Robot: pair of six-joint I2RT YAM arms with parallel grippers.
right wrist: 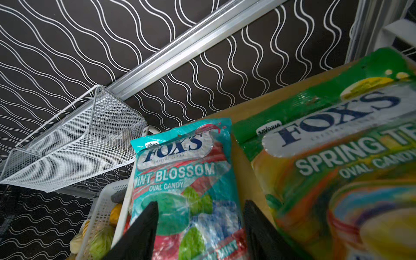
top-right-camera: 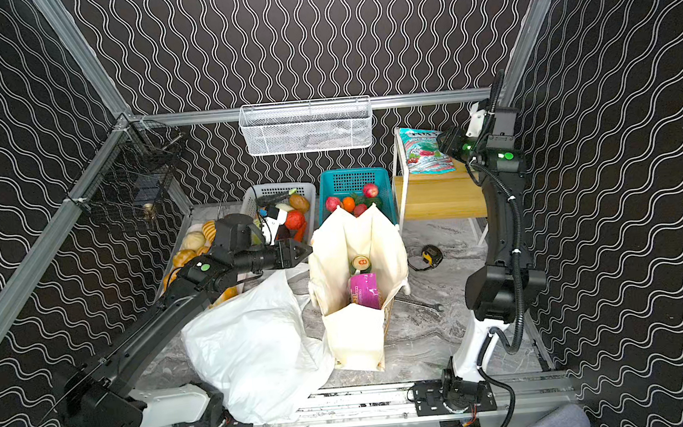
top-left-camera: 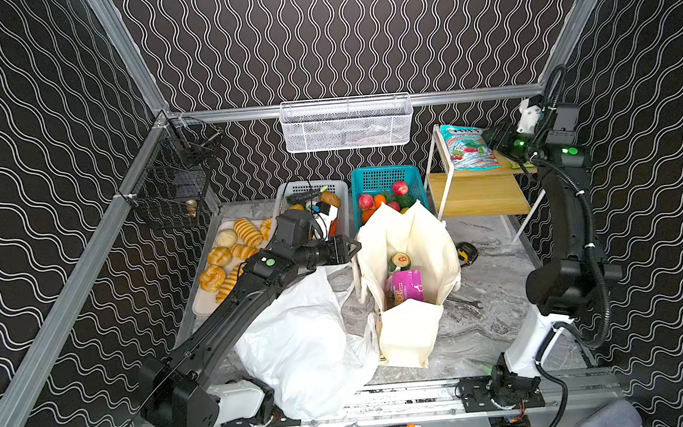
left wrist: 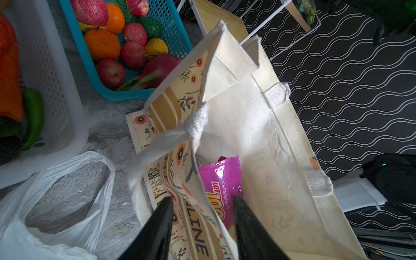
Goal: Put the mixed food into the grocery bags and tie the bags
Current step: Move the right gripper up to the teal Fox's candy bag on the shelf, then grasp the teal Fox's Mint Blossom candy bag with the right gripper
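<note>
**Groceries half packed:** A cream canvas tote (top-left-camera: 412,334) stands upright and open in the middle of the marbled surface (top-left-camera: 486,324). A crumpled white plastic carrier bag (top-left-camera: 300,351) slumps just beside it on the left, its mouth slack. At far right, a two-tier wooden shelf (top-left-camera: 476,199) carries packets not yet bagged.

The left gripper (left wrist: 202,200) hovers at the tote's left rim. Its jaws are partly apart, with the printed wall between them, and they clamp on nothing. The right gripper (right wrist: 200,204) is poised over the shelf's upper tier, jaws well apart and empty, above a teal mint-candy packet (right wrist: 184,180).

That packet lies flat with its long axis running far to near, so the open jaws span its narrow width. A green candy packet (right wrist: 337,135) lies just beside it on the right. The right arm is plainly the nearer one; the left is well apart, on the tote's other side. Closing on the teal packet looks the likely next move, and the glossy film may slip.

Inside the tote sit a purple snack packet (top-left-camera: 406,286) and, on its far side, a small green drink can (top-left-camera: 398,260).
</note>
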